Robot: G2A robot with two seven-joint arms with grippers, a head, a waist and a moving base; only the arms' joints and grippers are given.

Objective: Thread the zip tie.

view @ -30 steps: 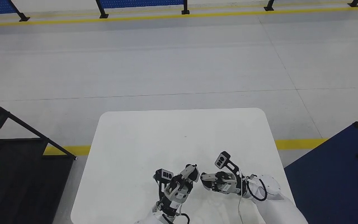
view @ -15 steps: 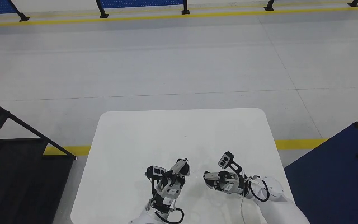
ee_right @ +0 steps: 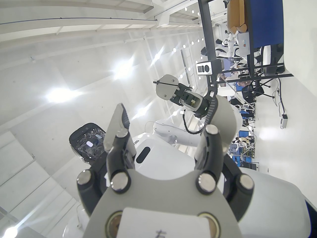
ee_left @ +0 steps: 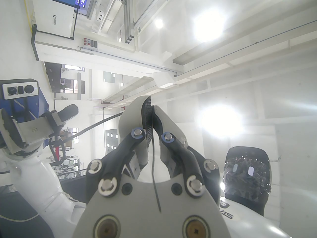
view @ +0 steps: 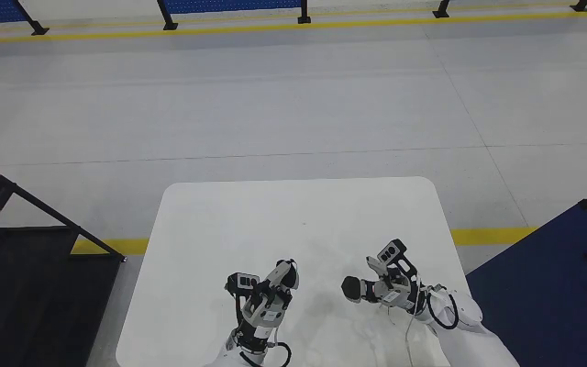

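A thin black zip tie [ee_left: 153,164] is pinched between the fingers of my left gripper [ee_left: 149,105], which is shut on it. One end runs back over the palm and the other sticks out sideways toward the right gripper [ee_left: 59,117]. Seen from the right wrist, the zip tie [ee_right: 166,83] crosses the left gripper's tip as a short dark line. My right gripper [ee_right: 168,107] is open with nothing between its fingers. From above, the left gripper [view: 286,268] and right gripper [view: 350,288] hover over the near part of the white table [view: 293,211], a short gap apart.
A black frame [view: 46,216] stands off the table's left side. A blue panel [view: 550,275] rises at the right. Most of the tabletop lies beyond the grippers, toward the far edge.
The two grippers have drawn apart: the left one has shifted left, while the right one has moved right and turned. The zip tie stays in the left gripper.
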